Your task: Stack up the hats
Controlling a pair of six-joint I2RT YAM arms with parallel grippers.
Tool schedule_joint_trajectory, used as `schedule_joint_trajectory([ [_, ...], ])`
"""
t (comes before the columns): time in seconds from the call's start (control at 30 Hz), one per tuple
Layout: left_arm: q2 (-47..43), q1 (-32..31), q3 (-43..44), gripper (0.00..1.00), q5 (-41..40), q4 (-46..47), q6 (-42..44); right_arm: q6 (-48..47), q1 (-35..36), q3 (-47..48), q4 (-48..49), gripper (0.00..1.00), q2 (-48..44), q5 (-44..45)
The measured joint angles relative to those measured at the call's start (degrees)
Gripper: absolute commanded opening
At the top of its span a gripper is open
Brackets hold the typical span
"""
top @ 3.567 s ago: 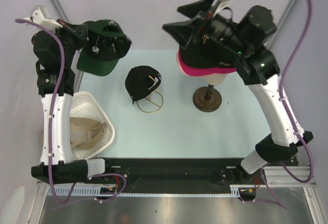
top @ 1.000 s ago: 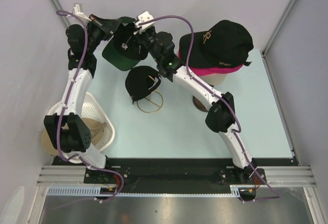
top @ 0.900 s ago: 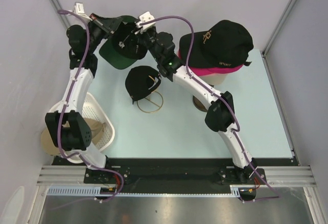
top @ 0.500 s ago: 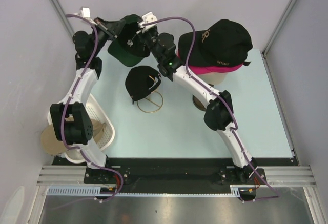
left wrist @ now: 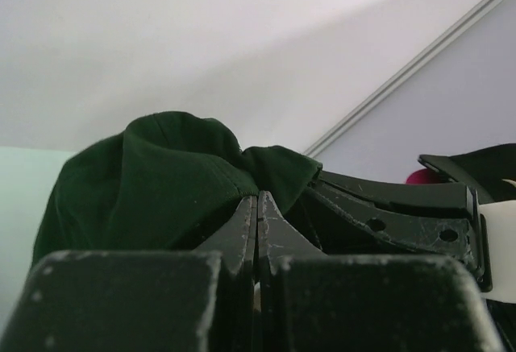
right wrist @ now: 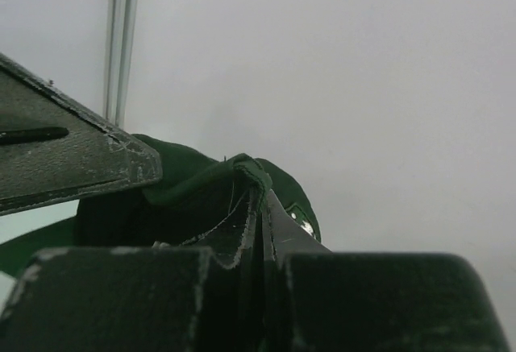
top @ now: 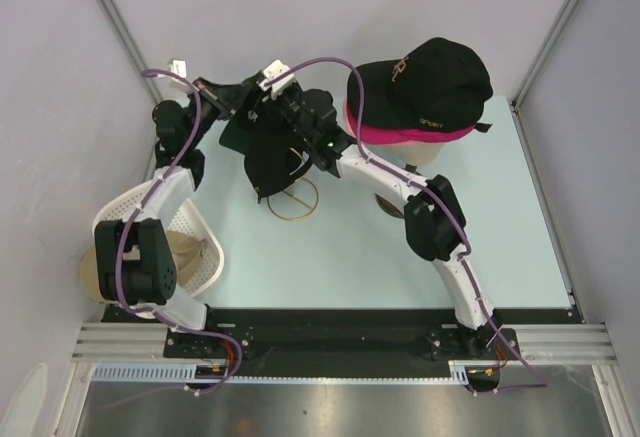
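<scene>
The dark green hat [top: 237,131] hangs in the air between both arms at the back left, just above a black hat [top: 268,167] that sits on a gold wire stand [top: 293,201]. My left gripper [top: 226,97] is shut on the green hat's fabric [left wrist: 161,183], the fingertips pressed together at its edge. My right gripper [top: 262,95] is shut on the same hat's rim [right wrist: 242,167]. A black hat with a gold logo [top: 425,82] lies on a magenta hat [top: 395,138] on the mannequin head [top: 418,154].
A white mesh basket [top: 130,212] stands at the left edge with a tan hat [top: 185,254] inside. The mannequin's round base [top: 388,203] stands right of centre. The right arm reaches diagonally across the table's middle. The back wall is close behind both grippers.
Both grippers have carried the green hat to the right and toward the black hat on the wire stand. The right gripper's jaws have closed on its rim.
</scene>
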Motion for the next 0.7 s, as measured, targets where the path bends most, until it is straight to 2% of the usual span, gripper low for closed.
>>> schedule_joint_trajectory([
  [0.07, -1.62, -0.46, -0.76, 0.03, 0.00, -1.03, -0.35, -0.90, 0.35, -3.28, 0.87, 0.00, -2.27, 0.02],
  [0.17, -4.33, -0.94, -1.62, 0.12, 0.02, -3.19, -0.96, -2.08, 0.79, -7.52, 1.77, 0.00, -6.14, -0.39],
  [0.2, -5.44, -1.03, -2.12, 0.26, 0.07, -3.82, -1.42, -2.47, 0.98, -8.98, 2.12, 0.00, -7.50, -0.46],
  [0.27, -7.04, -1.09, -3.08, 0.40, 0.44, -4.31, -1.97, -3.06, 1.44, -12.61, 3.13, 0.00, -10.54, -0.83],
  [0.33, -8.31, -1.18, -4.04, 0.48, 1.07, -5.09, -2.49, -3.34, 2.03, -16.39, 4.11, 0.00, -13.40, -1.18],
  [0.37, -8.87, -1.22, -4.59, 0.59, 1.62, -5.51, -2.89, -3.48, 2.36, -18.49, 4.50, 0.00, -14.80, -1.53],
  [0.4, -9.55, -1.25, -5.35, 0.64, 2.03, -5.99, -3.26, -3.63, 2.64, -20.35, 4.81, 0.00, -15.96, -1.86],
  [0.47, -11.13, -1.29, -7.39, 0.68, 2.93, -6.56, -3.80, -3.74, 3.34, -23.41, 5.09, 0.00, -17.73, -2.21],
  [0.7, -19.06, -1.36, -12.55, 0.71, 5.16, -9.46, -4.72, -4.20, 4.83, -27.87, 5.22, 0.00, -18.82, -3.89],
])
